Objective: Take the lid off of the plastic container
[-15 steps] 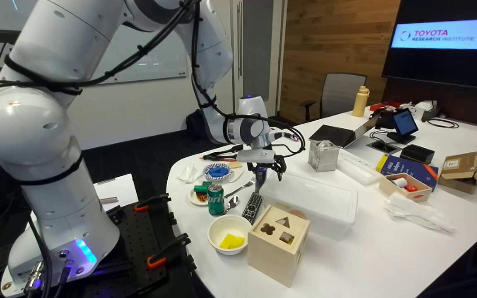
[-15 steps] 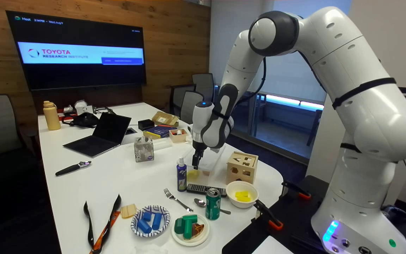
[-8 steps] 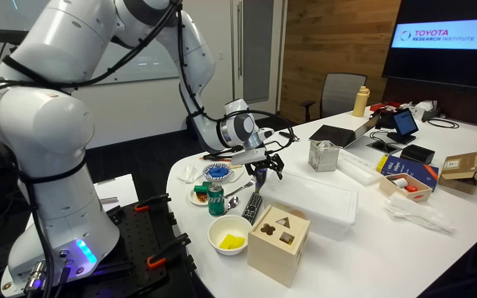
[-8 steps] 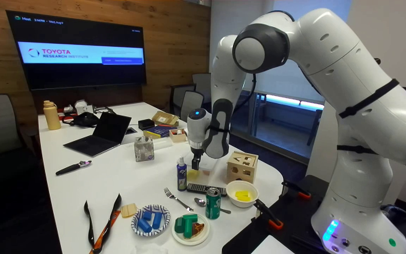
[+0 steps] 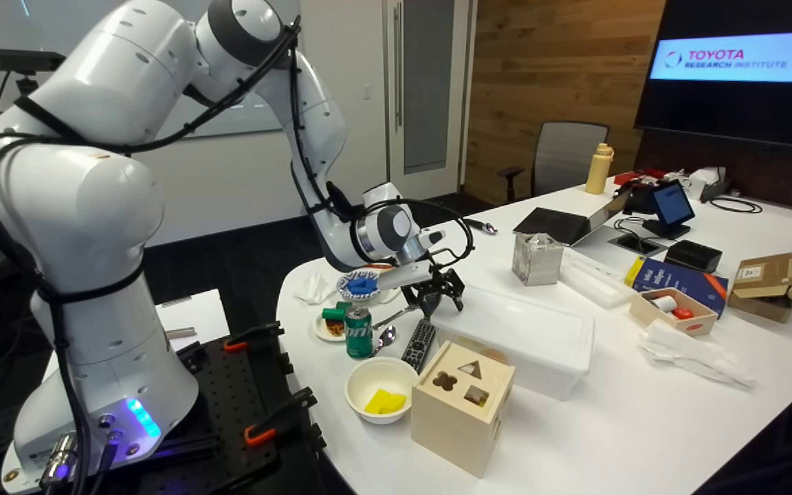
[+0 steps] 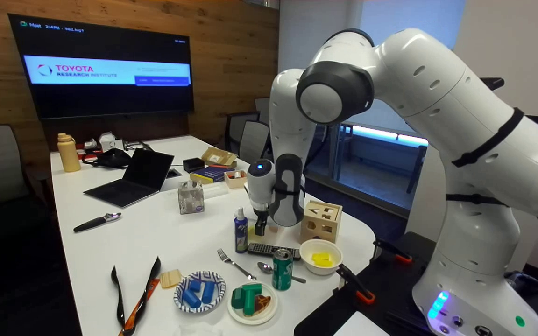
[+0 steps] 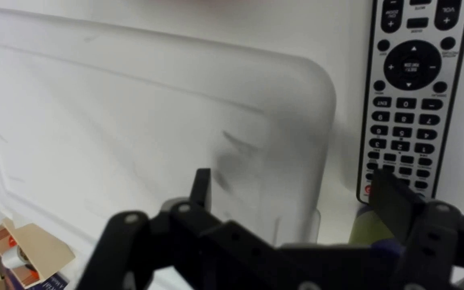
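Note:
The whitish translucent lid (image 5: pixel 526 323) lies flat on top of the shallow plastic container (image 5: pixel 540 375). The lid's rounded end and raised rim fill much of the wrist view (image 7: pixel 135 108). My gripper (image 5: pixel 445 306) is tilted, low over the container's end by the remote. It is open and empty; its fingers stand wide apart in the wrist view (image 7: pixel 292 177). One finger (image 7: pixel 203 183) is over the lid, the other (image 7: pixel 391 201) outside its end edge, over the remote and bottle. Whether a finger touches the lid cannot be told. In an exterior view my arm hides most of the container.
A blue spray bottle (image 6: pixel 241 233) and a remote (image 5: pixel 419 344) stand and lie close beside the gripper. A wooden box with cut-out holes (image 5: pixel 461 405) stands against the container's side. A bowl (image 5: pixel 382 377), a green can (image 5: pixel 359 332) and a tissue box (image 5: pixel 537 259) are nearby.
My gripper has come down and tilted, its wrist swinging back toward the base while the fingers drop near the lid's end. The fingers stay open. Lid and container have not moved.

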Controlling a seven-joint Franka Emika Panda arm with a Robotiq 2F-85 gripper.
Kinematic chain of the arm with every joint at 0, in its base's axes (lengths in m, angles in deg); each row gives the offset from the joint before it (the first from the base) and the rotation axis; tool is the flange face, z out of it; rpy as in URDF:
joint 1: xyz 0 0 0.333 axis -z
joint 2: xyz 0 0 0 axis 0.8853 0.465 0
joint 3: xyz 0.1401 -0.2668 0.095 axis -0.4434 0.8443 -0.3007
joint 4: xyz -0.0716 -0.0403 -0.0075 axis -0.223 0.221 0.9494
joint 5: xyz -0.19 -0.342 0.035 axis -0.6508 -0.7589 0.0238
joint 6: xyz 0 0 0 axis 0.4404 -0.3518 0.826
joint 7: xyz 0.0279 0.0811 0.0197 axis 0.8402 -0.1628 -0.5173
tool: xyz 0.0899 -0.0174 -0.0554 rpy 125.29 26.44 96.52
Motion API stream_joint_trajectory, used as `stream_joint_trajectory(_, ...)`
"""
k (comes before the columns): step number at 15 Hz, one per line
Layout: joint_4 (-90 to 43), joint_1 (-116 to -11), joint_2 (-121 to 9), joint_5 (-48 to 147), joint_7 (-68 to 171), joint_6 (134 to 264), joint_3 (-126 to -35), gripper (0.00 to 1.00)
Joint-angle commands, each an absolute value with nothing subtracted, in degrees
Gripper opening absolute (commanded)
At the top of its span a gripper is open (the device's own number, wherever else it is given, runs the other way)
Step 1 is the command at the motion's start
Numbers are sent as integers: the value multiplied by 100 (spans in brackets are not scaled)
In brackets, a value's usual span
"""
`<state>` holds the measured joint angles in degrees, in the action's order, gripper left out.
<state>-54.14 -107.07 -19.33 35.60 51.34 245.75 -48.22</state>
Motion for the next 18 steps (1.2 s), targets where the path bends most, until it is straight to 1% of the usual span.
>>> stream_joint_trajectory(1,-5381,-10883,-1620,3986,5035,24928,-4601,76)
stream_joint_trajectory(2,-5375,-10868,-1576,4088,4985,24948,-4609,74)
stream_joint_trajectory(5,-5363,-10777,-1579,4317,4825,24975,-4660,50)
stream_joint_trajectory(9,-5420,-10570,-1810,4369,4631,24915,-4846,27)
stream_joint_trajectory(11,-5444,-10291,-2016,4294,4511,24842,-5088,12)
stream_joint_trajectory(13,-5451,-9922,-2246,4214,4324,24779,-5374,10)
stream_joint_trajectory(18,-5444,-8880,-2758,4044,3813,24382,-6254,10)
